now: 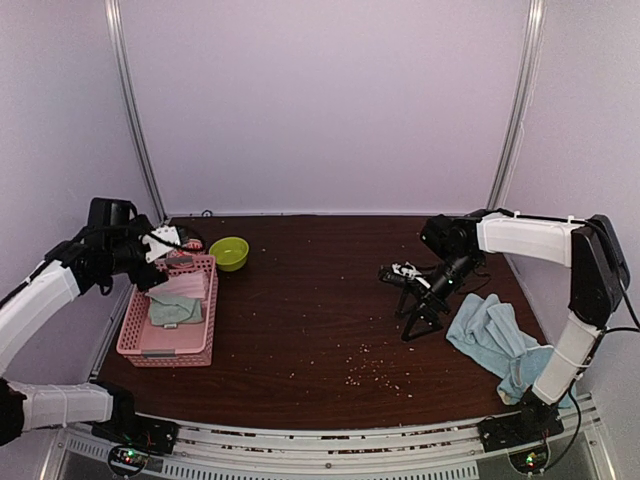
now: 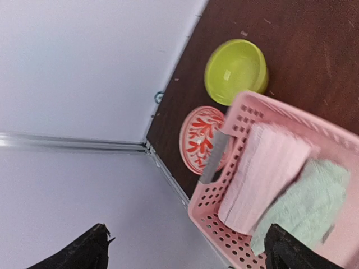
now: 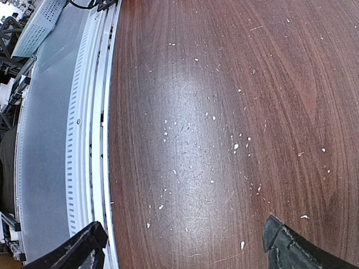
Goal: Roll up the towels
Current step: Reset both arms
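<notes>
Pink towel point(image 2: 263, 174) and mint green towel point(image 2: 308, 202) are contained in the pink basket point(image 2: 219, 221), left; light blue towel point(image 1: 495, 340) is laid near right. Left gripper point(image 2: 186, 238) and right gripper point(image 3: 184, 230) are shown with jaws apart, empty.

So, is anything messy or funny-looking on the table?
Yes. Pale crumbs are scattered across the table near the front, and a light blue towel lies crumpled in a heap by the right edge.
</notes>
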Action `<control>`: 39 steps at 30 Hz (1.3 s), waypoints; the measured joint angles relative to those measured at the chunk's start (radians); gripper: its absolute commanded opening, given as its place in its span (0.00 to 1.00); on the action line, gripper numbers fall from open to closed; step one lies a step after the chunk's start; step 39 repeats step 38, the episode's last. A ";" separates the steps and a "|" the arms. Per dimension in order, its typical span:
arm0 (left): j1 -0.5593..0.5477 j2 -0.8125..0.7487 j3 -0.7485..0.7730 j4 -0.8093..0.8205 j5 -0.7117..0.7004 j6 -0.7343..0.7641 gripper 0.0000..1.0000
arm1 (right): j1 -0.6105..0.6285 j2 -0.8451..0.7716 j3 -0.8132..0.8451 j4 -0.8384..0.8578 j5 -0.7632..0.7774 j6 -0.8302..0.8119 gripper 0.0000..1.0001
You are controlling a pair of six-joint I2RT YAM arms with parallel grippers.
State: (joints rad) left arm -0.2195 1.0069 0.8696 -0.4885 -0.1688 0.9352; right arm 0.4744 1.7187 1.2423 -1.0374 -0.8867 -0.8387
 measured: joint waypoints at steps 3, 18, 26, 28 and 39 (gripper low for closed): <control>0.000 0.055 0.108 0.063 -0.037 -0.278 0.98 | 0.000 0.000 0.006 -0.002 0.000 0.001 1.00; -0.001 0.369 0.317 0.241 0.163 -1.038 0.98 | -0.203 -0.090 0.039 0.425 0.291 0.493 1.00; -0.117 0.484 0.389 0.215 0.064 -1.045 0.98 | -0.479 -0.090 0.167 0.599 0.404 0.747 1.00; -0.159 0.488 0.447 0.184 0.018 -1.027 0.98 | -0.501 -0.092 0.196 0.627 0.471 0.784 1.00; -0.189 0.364 0.624 0.163 -0.061 -0.962 0.98 | -0.498 -0.301 0.220 0.815 0.672 0.889 1.00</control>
